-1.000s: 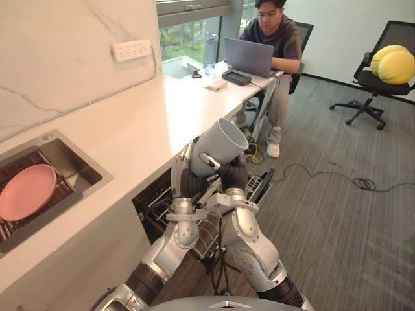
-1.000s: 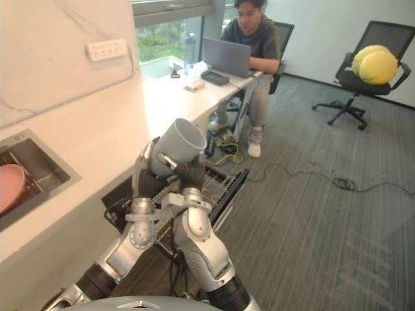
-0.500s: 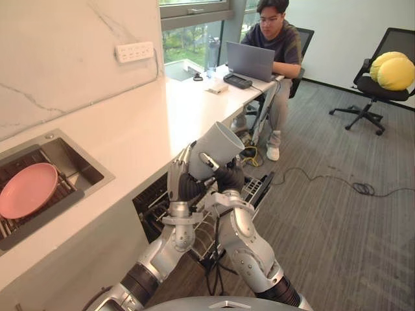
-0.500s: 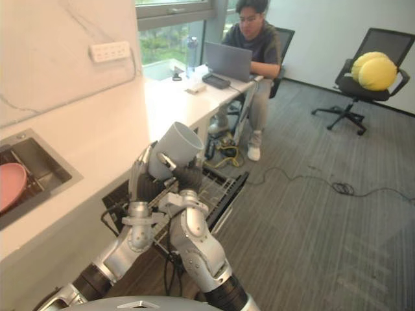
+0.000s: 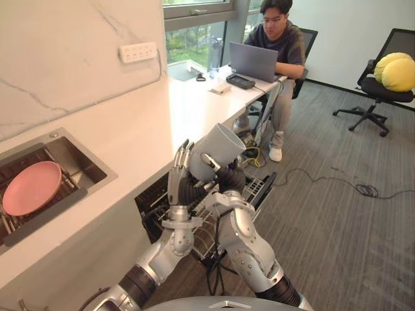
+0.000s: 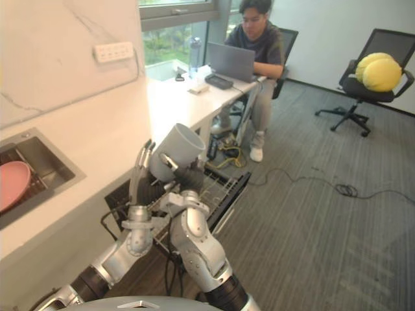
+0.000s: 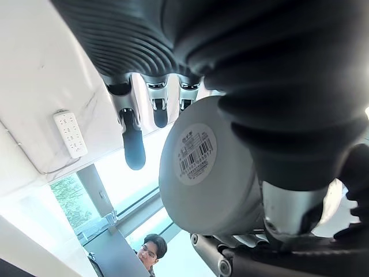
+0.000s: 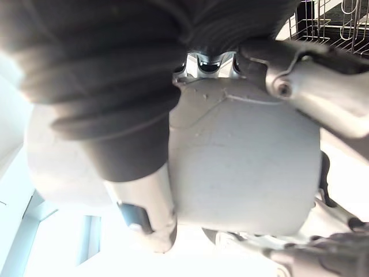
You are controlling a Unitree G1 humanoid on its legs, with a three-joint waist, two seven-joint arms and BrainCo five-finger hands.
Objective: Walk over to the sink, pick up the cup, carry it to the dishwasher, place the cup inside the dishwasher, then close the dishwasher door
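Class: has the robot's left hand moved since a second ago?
Yes: the left hand has opened its fingers off the cup; they now point up along the white countertop edge.

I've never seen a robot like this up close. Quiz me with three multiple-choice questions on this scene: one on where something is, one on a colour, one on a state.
1. Where is the pink plate?
A on the floor; B in the sink; C on a chair.

2. What colour is the cup that the robot holds?
A red; B yellow; C grey.

3. The dishwasher is:
A open, with its rack slid out; B shut; C packed full of plates.

Answers:
1. B, the plate lies down in the sink's basin.
2. C, the cup is grey.
3. A, the wire rack sticks out below the cup.
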